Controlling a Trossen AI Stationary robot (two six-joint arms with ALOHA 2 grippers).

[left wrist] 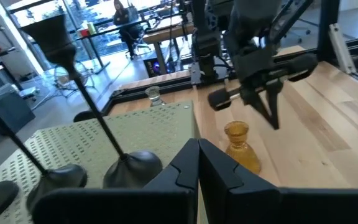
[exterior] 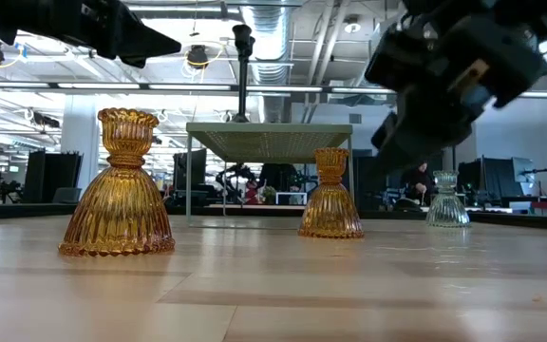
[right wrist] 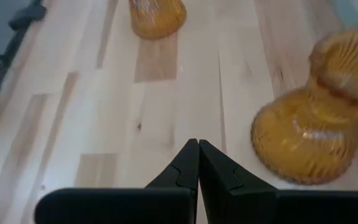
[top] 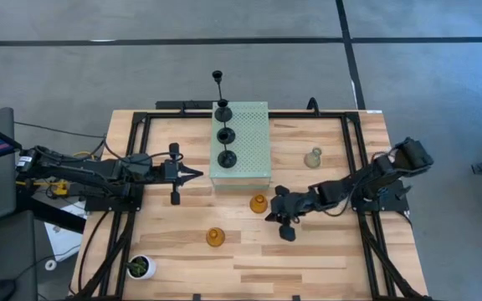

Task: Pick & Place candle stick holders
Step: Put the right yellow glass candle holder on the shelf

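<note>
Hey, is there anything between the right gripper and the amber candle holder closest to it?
Nothing visible. The right gripper, shut, sits right beside the nearer amber holder, with only bare table between them. The second amber holder stands off to the side, out of that path.

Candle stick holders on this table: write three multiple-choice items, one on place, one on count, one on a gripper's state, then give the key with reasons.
1. Where do the three black holders stand?
A. On the pale green perforated block
B. On the bare wooden table
C. Beside the white pot

2. How many amber holders are on the table?
A. One
B. Two
C. Four

3. What state is the right gripper in?
A. Shut on an amber holder
B. Open
C. Shut, holding nothing

Key: 1 A, the high view shows all three in a row on the block. 2 B, one amber holder near the block, another nearer the front. 3 C, the right wrist view shows its fingers together with nothing between.
</note>
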